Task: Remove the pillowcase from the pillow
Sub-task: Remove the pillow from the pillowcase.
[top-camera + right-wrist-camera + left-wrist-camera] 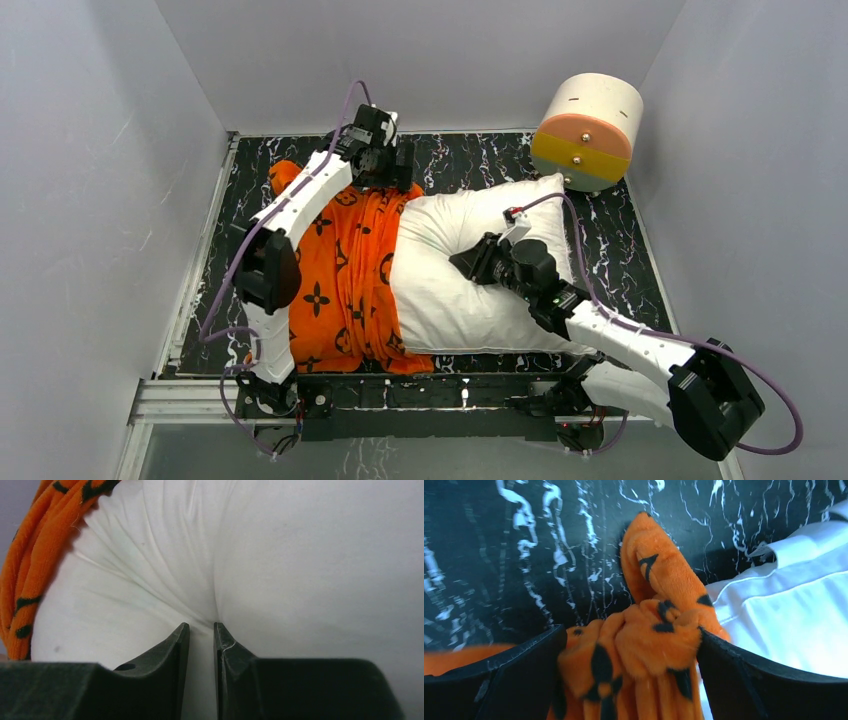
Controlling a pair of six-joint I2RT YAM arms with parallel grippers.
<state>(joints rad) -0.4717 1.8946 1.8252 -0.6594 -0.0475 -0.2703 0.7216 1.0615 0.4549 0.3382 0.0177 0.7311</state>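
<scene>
The orange pillowcase [345, 280] with black motifs lies bunched over the left end of the white pillow [450, 290], which stretches bare to the right. My left gripper [385, 168] is at the far end of the pillowcase. In the left wrist view its jaws stand wide apart, open [631, 632], with a gathered bunch of pillowcase [649, 650] between them and the pillow [799, 620] at the right. My right gripper [462, 262] presses on the pillow's middle. In the right wrist view it [201, 627] is shut on a fold of pillow [300, 555], creases fanning from the pinch, pillowcase [25, 570] at the left.
A white and orange round drum [588, 130] stands at the back right, close to the pillow's far corner. The black marbled table top [470, 165] is boxed in by grey walls on the left, back and right.
</scene>
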